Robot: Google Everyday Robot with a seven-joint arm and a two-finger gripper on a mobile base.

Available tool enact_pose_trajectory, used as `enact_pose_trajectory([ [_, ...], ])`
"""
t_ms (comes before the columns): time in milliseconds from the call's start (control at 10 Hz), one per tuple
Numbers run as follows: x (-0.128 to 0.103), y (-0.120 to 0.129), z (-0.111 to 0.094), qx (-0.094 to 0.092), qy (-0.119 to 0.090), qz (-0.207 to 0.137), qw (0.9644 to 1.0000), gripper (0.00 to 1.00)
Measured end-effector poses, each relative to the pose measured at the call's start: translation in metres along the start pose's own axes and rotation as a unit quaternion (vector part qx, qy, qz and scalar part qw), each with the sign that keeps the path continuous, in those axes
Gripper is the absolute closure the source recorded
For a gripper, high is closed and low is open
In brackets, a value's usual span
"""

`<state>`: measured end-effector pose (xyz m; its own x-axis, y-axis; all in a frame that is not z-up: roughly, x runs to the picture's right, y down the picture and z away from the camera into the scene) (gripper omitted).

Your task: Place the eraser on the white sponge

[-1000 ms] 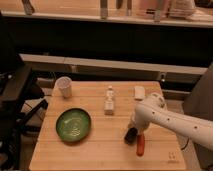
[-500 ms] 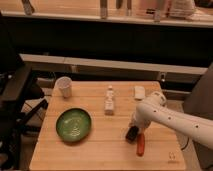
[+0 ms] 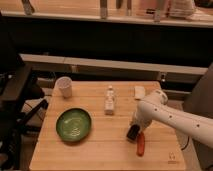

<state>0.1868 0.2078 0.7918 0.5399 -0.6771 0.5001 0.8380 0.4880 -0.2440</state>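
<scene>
Wooden planks form the tabletop [image 3: 100, 150], which stands before a dark wall with a lit counter along the top of the view.

Objects on the tabletop:
- White cup [image 3: 64, 86], near the rear left corner.
- Green plate [image 3: 73, 124], left of centre toward the front.
- White bottle-like figure [image 3: 109, 100], upright at the centre.
- White sponge [image 3: 139, 91], near the rear edge, right of the figure.
- Orange carrot-shaped object [image 3: 141, 143], lying toward the front right.

White arm [image 3: 172, 116]: enters from the right edge and angles down over the right half of the tabletop.

Claw [image 3: 133, 132]: low over the tabletop, closed on the eraser [image 3: 132, 133], a small black block. The eraser sits at the claw tip, just beside the upper end of the carrot-shaped object and well apart from the white sponge.
</scene>
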Motion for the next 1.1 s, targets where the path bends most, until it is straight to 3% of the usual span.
enact_pose_trajectory([
  [1100, 0.008, -0.002, -0.011, -0.011, 0.002, -0.017, 0.9998, 0.94],
])
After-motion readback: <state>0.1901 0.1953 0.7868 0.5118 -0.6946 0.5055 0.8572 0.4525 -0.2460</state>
